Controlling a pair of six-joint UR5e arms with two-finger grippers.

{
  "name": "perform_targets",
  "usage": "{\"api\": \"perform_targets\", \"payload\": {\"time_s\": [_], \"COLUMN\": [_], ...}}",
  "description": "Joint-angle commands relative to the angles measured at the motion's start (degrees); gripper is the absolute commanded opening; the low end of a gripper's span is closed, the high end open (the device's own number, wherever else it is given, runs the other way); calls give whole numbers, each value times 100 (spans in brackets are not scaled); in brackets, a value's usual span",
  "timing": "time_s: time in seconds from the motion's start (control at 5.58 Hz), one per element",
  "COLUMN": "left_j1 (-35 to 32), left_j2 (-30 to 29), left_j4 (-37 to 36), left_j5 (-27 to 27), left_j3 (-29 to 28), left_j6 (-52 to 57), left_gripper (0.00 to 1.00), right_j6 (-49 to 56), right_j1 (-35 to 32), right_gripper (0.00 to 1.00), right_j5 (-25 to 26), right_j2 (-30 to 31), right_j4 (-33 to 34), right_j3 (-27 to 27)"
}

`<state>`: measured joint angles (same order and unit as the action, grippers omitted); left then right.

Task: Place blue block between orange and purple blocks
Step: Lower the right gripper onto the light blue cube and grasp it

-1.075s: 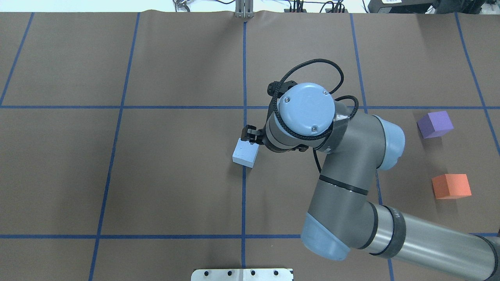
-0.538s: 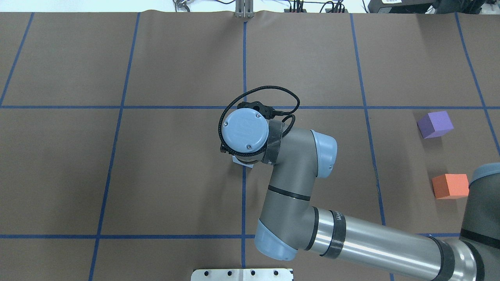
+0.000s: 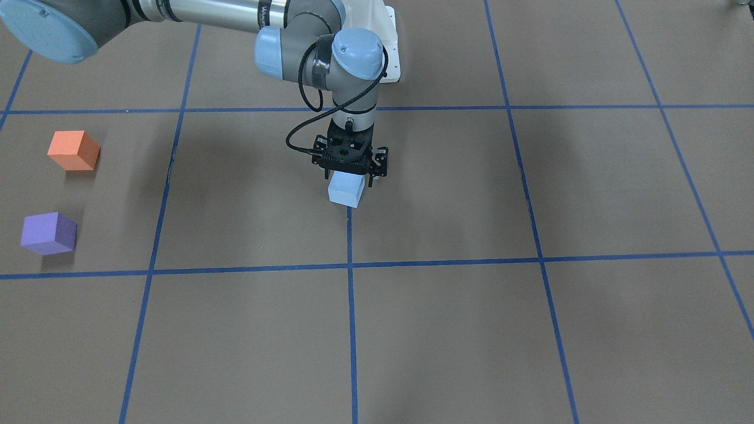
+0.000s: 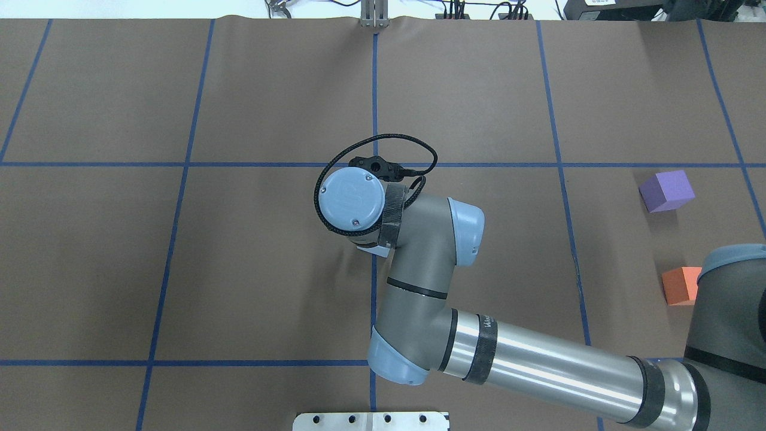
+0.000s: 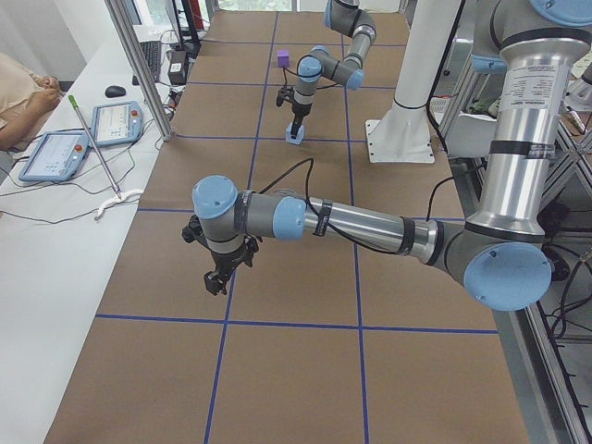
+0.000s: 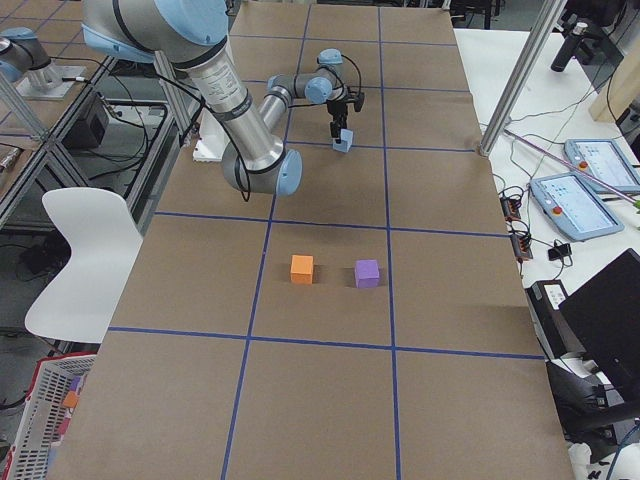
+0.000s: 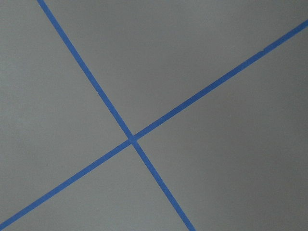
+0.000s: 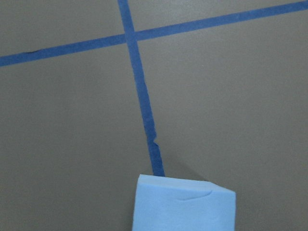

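The light blue block [image 3: 346, 189] lies on the brown table near the centre tape line. In the overhead view only a sliver of it [image 4: 371, 249] shows under the right wrist. My right gripper [image 3: 349, 175] points straight down over the block, open, with a finger on each side of its top. The right wrist view shows the block [image 8: 185, 207] close below. The orange block [image 3: 72, 150] and the purple block [image 3: 48, 233] stand apart at the table's right end, with a gap between them. My left gripper [image 5: 219, 282] hovers above bare table; it is open.
Blue tape lines [image 4: 374, 90] divide the brown table into squares. A white base plate [image 4: 371, 421] sits at the near edge. The right arm's elbow partly covers the orange block [image 4: 679, 286] in the overhead view. Tablets [image 5: 116, 122] lie on a side bench.
The right arm has swung left, bringing its wrist directly over the blue block so that it now hides most of it. The blocks have not moved.
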<state>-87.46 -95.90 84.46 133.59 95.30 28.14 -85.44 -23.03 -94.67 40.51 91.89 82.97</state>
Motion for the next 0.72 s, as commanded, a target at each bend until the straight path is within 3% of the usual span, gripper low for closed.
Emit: {"api": "perform_targets", "payload": {"time_s": [0.0, 0.18, 0.36, 0.54], "left_j1": [0, 9, 9, 1], "left_j2": [1, 1, 1, 10], "left_j4": [1, 1, 1, 1], "left_j5": [0, 0, 0, 0], "left_j3": [-2, -20, -20, -63], "left_j6": [-1, -1, -1, 7], "left_gripper": [100, 100, 100, 100], "right_j6": [53, 27, 18, 44], "right_j1": [0, 0, 0, -8], "right_gripper": [98, 42, 0, 0], "right_j5": [114, 150, 151, 151], "right_j2": [18, 1, -8, 9], "right_j4": [-101, -249, -277, -260], "right_j3": [-236, -289, -281, -203]}}
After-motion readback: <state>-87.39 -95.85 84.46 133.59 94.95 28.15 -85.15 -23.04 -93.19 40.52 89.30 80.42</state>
